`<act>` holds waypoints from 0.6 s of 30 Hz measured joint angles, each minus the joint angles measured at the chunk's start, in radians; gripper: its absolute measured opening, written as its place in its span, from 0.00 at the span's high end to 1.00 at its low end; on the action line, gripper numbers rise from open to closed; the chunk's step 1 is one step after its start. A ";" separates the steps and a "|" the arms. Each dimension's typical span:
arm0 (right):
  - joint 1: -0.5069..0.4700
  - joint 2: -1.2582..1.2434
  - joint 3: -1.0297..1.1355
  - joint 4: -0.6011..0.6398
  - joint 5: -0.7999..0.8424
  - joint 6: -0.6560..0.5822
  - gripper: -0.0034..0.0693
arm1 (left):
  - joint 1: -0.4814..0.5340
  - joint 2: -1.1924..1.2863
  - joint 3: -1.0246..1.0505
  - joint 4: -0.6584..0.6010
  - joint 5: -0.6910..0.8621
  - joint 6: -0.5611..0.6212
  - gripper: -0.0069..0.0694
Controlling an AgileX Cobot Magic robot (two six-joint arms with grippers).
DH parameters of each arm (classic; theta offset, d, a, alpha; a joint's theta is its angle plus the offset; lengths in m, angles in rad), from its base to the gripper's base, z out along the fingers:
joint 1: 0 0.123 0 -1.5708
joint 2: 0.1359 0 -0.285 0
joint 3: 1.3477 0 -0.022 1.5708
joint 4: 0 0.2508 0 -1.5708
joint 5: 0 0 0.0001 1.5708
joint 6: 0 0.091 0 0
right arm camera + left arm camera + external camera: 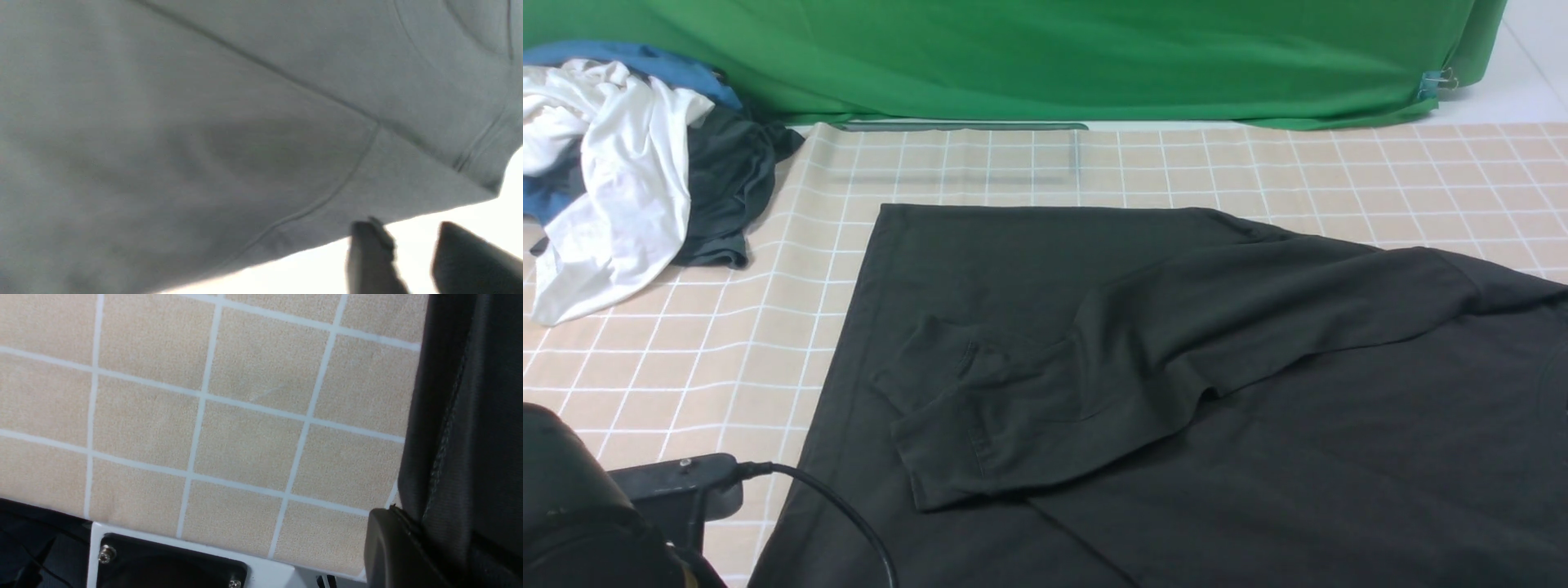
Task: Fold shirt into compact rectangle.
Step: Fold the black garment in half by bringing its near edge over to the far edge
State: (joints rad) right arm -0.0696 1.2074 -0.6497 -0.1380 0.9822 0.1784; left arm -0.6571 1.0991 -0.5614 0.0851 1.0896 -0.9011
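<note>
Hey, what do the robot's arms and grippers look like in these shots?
The left arm is a rounded black housing with a flat black bracket and a black cable looping from it. Its wrist mount is white with a black inset and silver screws. The right gripper has two dark, tapered fingers.

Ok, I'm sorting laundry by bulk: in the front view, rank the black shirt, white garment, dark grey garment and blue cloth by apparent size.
1. black shirt, by far.
2. white garment.
3. dark grey garment, partly under the white one.
4. blue cloth, mostly covered, so unsure.
</note>
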 joint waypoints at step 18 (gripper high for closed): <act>-0.324 0.233 0.088 0.111 -0.275 0.033 0.31 | 0.000 0.000 0.000 -0.053 -0.106 0.093 0.85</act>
State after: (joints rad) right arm -0.3940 1.4406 -0.5614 -0.0273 0.7072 0.2113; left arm -0.6571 1.0991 -0.5614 0.0326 0.9831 -0.8078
